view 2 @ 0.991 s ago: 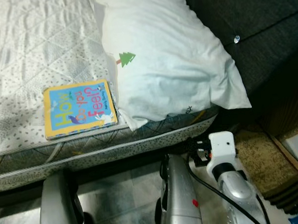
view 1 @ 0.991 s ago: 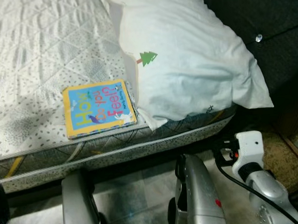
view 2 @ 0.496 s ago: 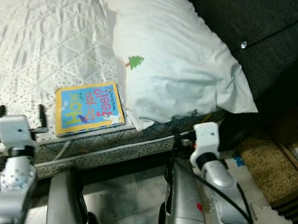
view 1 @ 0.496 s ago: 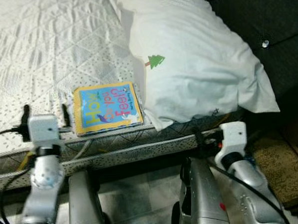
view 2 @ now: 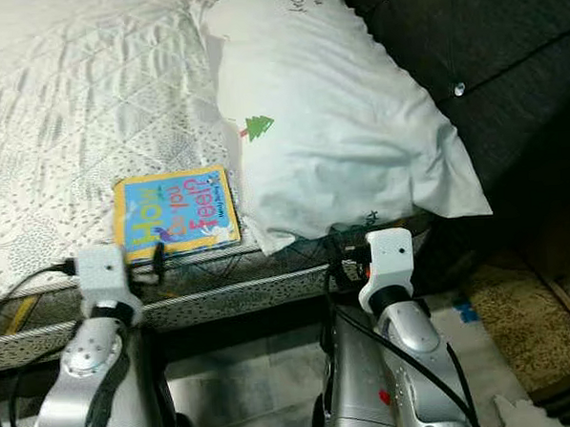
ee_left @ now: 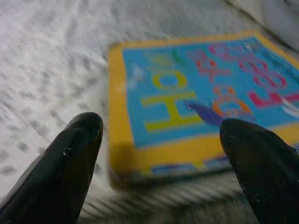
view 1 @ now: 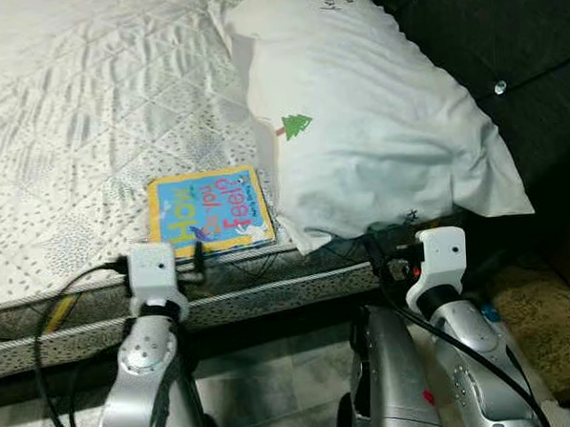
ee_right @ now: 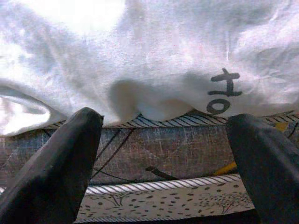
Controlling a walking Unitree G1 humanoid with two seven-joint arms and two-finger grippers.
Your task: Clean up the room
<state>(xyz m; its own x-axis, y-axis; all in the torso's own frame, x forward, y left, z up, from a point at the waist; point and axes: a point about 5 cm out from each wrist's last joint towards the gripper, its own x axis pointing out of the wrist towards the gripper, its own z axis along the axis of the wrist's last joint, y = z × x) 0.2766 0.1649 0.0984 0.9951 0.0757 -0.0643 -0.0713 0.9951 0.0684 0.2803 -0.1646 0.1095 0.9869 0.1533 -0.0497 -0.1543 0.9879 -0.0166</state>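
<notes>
The book [view 1: 211, 211] lies flat near the bed [view 1: 79, 119] edge, just beside the pillow [view 1: 376, 123]. The left gripper [ee_left: 161, 154] hovers before the book, fingers released; the right gripper [ee_right: 163, 158], likewise spread, faces the pillow.

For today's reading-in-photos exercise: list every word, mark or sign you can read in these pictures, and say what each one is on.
"How do you feel?" on the yellow-bordered blue board book lying on the bed.
Small print beside the title: too small to read.
A green tree sign on the white pillow.
Dark script at the pillow's top edge: too small to read.
A black character near its lower edge, unclear.
</notes>
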